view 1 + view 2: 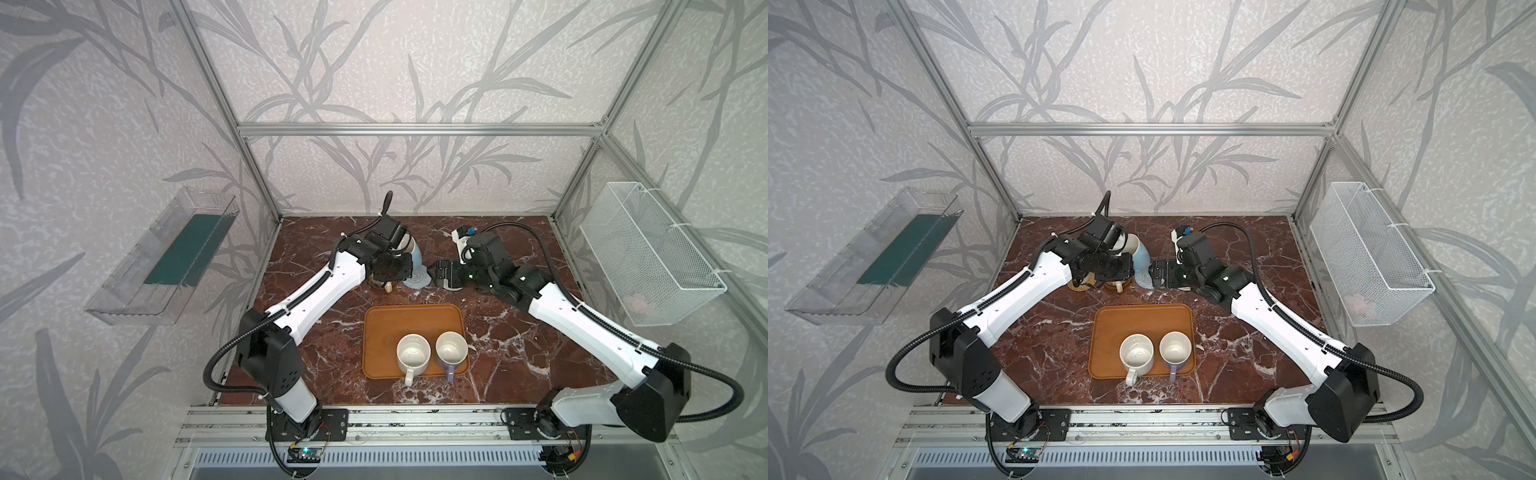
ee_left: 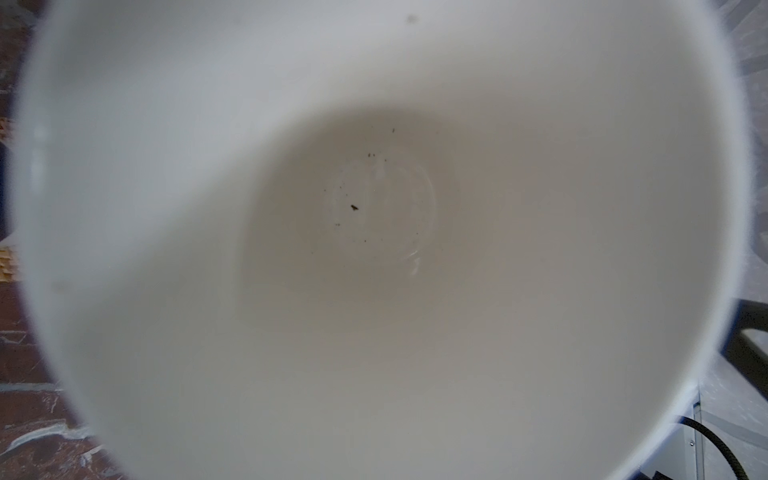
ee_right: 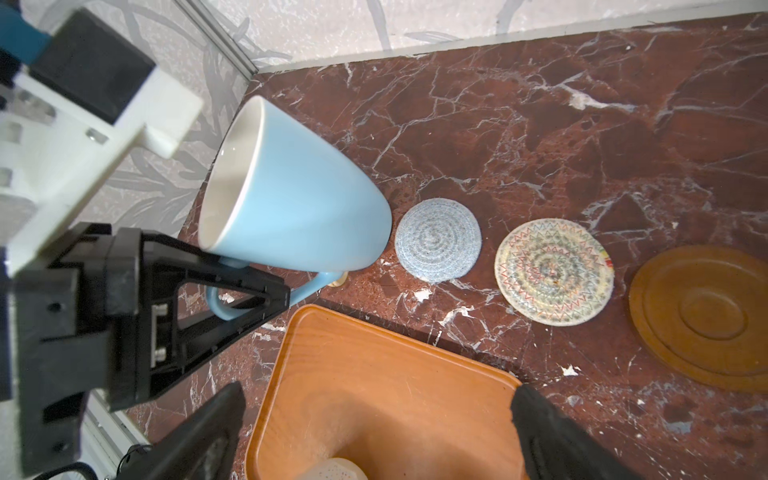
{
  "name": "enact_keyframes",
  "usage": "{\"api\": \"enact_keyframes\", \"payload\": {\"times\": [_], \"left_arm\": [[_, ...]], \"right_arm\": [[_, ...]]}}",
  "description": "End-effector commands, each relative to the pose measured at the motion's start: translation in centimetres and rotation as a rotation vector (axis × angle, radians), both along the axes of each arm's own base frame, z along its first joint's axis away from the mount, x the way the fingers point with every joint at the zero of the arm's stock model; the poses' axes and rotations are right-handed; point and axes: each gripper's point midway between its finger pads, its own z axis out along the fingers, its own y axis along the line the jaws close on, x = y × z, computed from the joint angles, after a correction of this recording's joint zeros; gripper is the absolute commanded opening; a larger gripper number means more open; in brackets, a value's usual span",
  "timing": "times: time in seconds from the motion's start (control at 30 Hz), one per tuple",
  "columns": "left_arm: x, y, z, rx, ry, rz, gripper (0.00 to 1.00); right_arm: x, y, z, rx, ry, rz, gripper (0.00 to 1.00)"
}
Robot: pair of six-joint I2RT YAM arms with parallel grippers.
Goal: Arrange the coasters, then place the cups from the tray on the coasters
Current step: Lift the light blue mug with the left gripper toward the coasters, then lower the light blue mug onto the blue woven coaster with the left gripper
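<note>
Just beside the blue-grey coiled rope coaster, my left gripper pinches the tilted light blue ceramic mug by its handle; I'd level it, centre it over that coaster, lower gently; right gripper gapes empty

The left arm and the right arm have white shell links and black joint housings; a black corrugated cable lies along each arm behind its end effector. The left end effector has black fingers with triangular cut-outs and silver screws; just behind it sits a white bracket with a black box.
</note>
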Motion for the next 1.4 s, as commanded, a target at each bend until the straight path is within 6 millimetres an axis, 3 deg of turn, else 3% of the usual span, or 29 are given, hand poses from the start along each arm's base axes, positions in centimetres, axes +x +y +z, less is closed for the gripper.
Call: {"api": "enact_keyframes", "payload": {"times": [0.0,0.5,0.77,0.97,1.37], "left_arm": [[2.2,-1.0,2.1,-0.028,-0.091,-0.008,0.00],[4.4,-1.8,-2.1,0.037,-0.040,0.007,0.00],[5.2,-1.4,-4.3,0.136,0.015,0.024,0.00],[5.6,-1.8,-5.7,0.153,0.039,0.022,0.00],[6.2,-2.2,-7.3,0.268,0.043,0.048,0.00]], "right_arm": [[-0.1,-0.2,-0.9,0.018,0.031,-0.012,0.99],[0.0,0.7,-4.4,-0.002,0.151,0.022,0.99],[0.5,-1.3,-6.1,-0.065,0.141,-0.079,0.99],[0.2,-1.8,-7.7,-0.071,0.187,-0.082,0.99],[-0.2,-3.0,-7.5,-0.090,0.174,-0.111,0.99]]}}
